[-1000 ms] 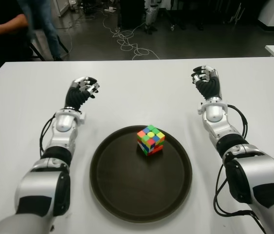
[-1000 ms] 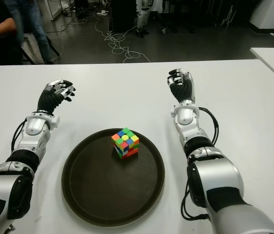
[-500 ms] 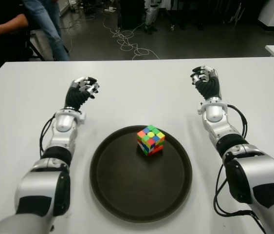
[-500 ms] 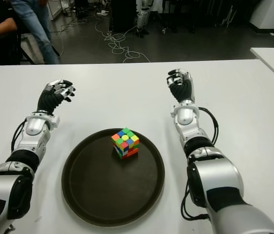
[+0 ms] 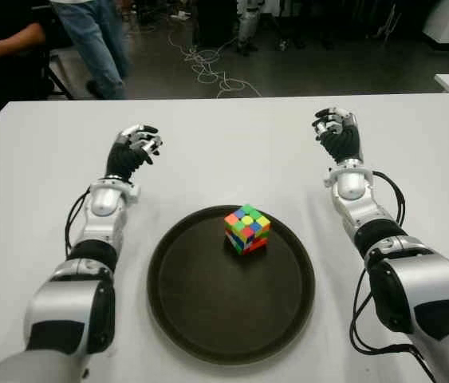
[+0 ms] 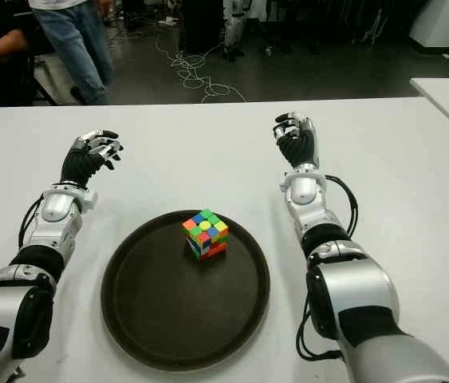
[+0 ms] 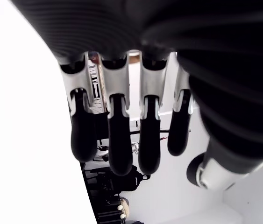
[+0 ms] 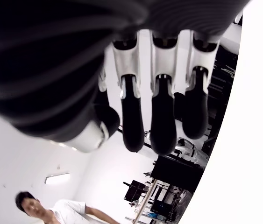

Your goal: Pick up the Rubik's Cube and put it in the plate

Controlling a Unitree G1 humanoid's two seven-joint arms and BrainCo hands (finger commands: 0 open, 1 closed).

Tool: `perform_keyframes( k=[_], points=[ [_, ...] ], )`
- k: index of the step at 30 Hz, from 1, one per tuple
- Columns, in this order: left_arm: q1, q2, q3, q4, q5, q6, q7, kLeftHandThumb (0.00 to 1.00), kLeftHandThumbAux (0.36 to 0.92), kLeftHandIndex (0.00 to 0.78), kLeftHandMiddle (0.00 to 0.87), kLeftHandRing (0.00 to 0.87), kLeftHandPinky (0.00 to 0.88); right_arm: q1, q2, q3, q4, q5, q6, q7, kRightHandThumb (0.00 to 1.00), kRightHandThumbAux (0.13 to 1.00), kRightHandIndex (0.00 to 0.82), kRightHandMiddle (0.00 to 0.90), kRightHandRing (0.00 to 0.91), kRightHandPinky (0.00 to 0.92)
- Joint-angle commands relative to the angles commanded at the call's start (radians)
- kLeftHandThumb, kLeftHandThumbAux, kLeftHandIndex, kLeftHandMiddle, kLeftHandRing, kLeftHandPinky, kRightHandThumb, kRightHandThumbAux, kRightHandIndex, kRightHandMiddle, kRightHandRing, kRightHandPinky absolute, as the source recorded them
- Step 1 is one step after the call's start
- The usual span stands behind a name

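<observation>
- Already the Rubik's Cube (image 5: 247, 229) sits inside the plate (image 5: 200, 319), toward its far side; we judge the placing done.
- Our left hand (image 5: 133, 149) and right hand (image 5: 336, 132) flank the plate well apart, fingers loosely curled, holding nothing.
- Next, we likely need only keep clear.
- Neither hand touches the table (image 5: 232, 152).
</observation>
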Motion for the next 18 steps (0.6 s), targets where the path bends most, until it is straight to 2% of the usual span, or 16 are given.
perform_keyframes(
  k=[4, 15, 18],
  points=[
    [0.0, 0.0, 0.003, 0.003, -0.004, -0.005, -0.011, 0.828, 0.682, 0.366, 0.53, 0.615, 0.688, 0.001, 0.0, 0.001, -0.003, -0.001, -0.008, 0.003, 0.705, 0.727, 0.42, 0.727, 0.768, 0.782],
    [0.0, 0.007, 0.001, 0.006, 0.0, -0.018, -0.035, 0.835, 0.676, 0.383, 0.571, 0.69, 0.748, 0.001, 0.0, 0.008, -0.006, -0.007, -0.012, 0.005, 0.706, 0.725, 0.422, 0.765, 0.796, 0.804],
    [0.001, 0.009, 0.0, 0.007, 0.002, -0.02, -0.038, 0.84, 0.669, 0.419, 0.515, 0.705, 0.758, 0.0, -0.001, 0.012, -0.006, -0.012, -0.01, 0.0, 0.705, 0.724, 0.423, 0.765, 0.791, 0.798]
  ],
)
